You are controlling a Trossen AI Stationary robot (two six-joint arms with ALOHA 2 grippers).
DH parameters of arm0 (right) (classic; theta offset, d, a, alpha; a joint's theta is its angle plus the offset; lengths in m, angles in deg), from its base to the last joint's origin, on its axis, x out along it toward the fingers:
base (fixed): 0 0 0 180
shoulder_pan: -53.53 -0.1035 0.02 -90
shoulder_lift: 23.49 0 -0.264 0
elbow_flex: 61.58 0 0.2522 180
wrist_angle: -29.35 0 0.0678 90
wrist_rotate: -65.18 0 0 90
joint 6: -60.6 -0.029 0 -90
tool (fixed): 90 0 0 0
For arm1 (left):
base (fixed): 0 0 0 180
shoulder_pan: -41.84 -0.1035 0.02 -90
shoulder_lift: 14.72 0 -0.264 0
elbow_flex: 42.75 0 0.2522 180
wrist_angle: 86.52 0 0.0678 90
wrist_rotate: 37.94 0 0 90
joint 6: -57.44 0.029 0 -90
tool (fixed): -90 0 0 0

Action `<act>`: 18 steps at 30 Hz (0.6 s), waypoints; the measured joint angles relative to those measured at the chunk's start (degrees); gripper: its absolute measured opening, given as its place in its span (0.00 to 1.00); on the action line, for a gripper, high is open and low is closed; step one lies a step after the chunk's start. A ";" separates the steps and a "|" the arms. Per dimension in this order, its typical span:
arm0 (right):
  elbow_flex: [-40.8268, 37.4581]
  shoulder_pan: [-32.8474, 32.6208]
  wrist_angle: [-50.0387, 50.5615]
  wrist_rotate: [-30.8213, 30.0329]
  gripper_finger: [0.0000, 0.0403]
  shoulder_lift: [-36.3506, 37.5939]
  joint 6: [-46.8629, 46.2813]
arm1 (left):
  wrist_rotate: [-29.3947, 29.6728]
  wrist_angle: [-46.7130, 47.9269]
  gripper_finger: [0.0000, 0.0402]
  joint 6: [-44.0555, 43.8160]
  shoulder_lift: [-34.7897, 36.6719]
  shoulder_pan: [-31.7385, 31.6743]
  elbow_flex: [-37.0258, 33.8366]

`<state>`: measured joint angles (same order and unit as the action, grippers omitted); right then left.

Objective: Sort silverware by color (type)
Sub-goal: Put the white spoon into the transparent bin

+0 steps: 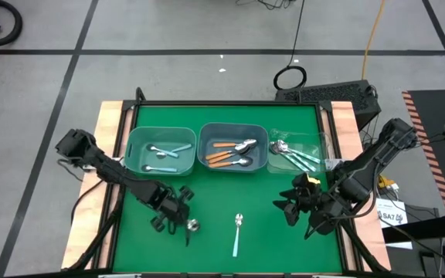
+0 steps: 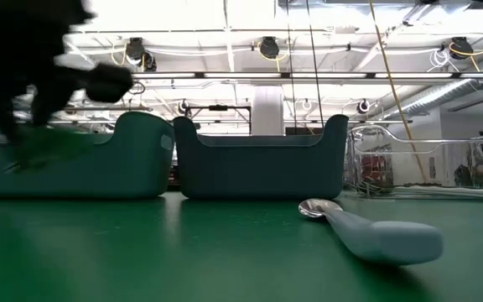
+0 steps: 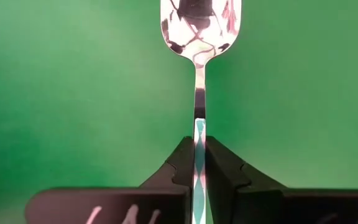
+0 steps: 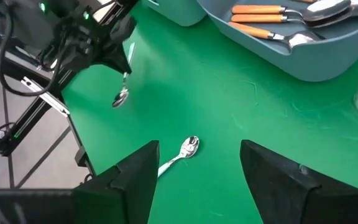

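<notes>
My left gripper is shut on a spoon with a shiny bowl and a thin teal-blue handle, over the near left of the green mat. My right gripper is open over the near right of the mat and touches nothing. A second spoon with a light blue handle lies flat on the mat between the two grippers, also seen as the spoon and the spoon. Other spoons lie sorted in three bins along the far side. My left gripper pinches the spoon's thin handle between its two fingers, close to where the plastic meets the metal neck. The handle runs along the fingers, and the bowl sticks out past the fingertips, slanting down. The spoon appears lifted clear of the mat.
The left bin holds light blue spoons, the middle bin orange-handled ones, and the clear right bin teal-green ones. Wooden strips edge the mat left and right. Open green mat lies between the bins and the near edge.
</notes>
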<state>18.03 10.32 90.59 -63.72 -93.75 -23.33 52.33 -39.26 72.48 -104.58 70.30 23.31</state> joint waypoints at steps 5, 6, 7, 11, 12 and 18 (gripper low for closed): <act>0.00 0.18 -0.12 -1.45 0.54 2.27 1.84 | 1.93 1.34 0.05 -10.58 0.02 -3.17 6.02; 0.04 0.18 -0.21 -2.29 0.54 2.76 2.36 | 2.15 1.51 0.05 -12.34 0.04 -3.81 7.36; 0.04 0.18 -0.38 -3.21 0.54 3.35 3.05 | 2.93 1.97 0.05 -14.05 0.04 -4.38 8.93; 0.08 0.28 -1.02 -5.08 0.54 6.01 6.95 | 7.42 3.48 0.05 -20.41 0.13 -6.26 15.31; 0.09 0.32 -0.97 -5.25 0.54 6.60 8.16 | 8.48 3.45 0.05 -21.67 0.13 -6.72 16.82; 0.09 1.24 -0.94 -5.15 0.54 10.03 16.77 | 17.09 3.01 0.05 -28.86 0.24 -9.73 23.67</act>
<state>18.11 11.56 89.65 -68.87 -83.72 -6.56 69.43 -36.25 43.62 -104.34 60.58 46.98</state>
